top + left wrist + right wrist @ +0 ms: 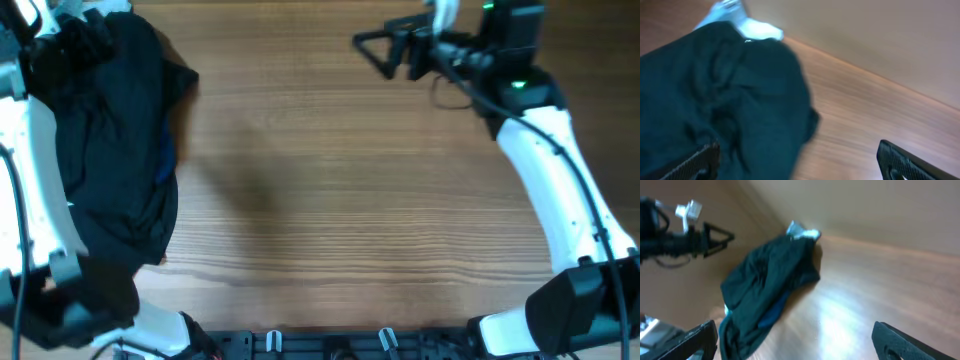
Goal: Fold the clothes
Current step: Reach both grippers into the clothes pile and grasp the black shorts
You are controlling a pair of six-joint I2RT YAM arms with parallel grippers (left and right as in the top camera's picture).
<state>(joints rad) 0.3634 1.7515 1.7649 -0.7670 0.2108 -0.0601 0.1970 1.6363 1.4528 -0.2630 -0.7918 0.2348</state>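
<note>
Black shorts point(115, 150) crumpled at left edge of surface point(350, 200); no fold yet. Left jaws, right jaws spread, pinching nothing. All folding ahead.

Wore glossy white shells on the right arm point(545, 150) and left arm point(32, 170), at the right and left edges of the overhead frame. Carried bulky black joint housings point(575, 300) at the lower corners. Showed a small green light point(517, 85) upper right. Ran thin black cables point(592, 205) along the white links. Ended in black, textured fingers point(892, 340), low in both wrist frames.
</note>
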